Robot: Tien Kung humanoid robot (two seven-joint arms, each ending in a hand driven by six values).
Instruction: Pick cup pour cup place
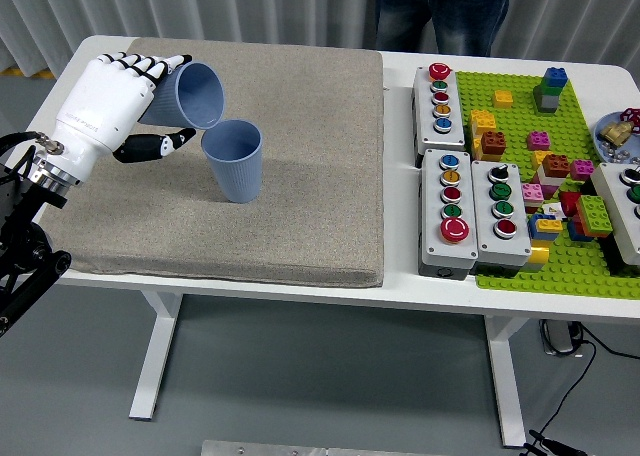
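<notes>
My left hand (150, 101), white with black fingertips, is shut on a blue ribbed cup (192, 94). It holds the cup tipped far over, its mouth facing right and down over a second blue cup (233, 160). That second cup stands upright on the beige mat (300, 206), just right of my hand. The tilted cup's rim is right above the standing cup's left rim. I cannot see anything inside either cup. My right arm is out of view.
Grey button boxes (470, 211) and a green baseplate (560, 266) with several loose bricks fill the table's right side. A small dish (618, 136) sits at the far right edge. A person (440, 11) stands at the far side, hands out of view.
</notes>
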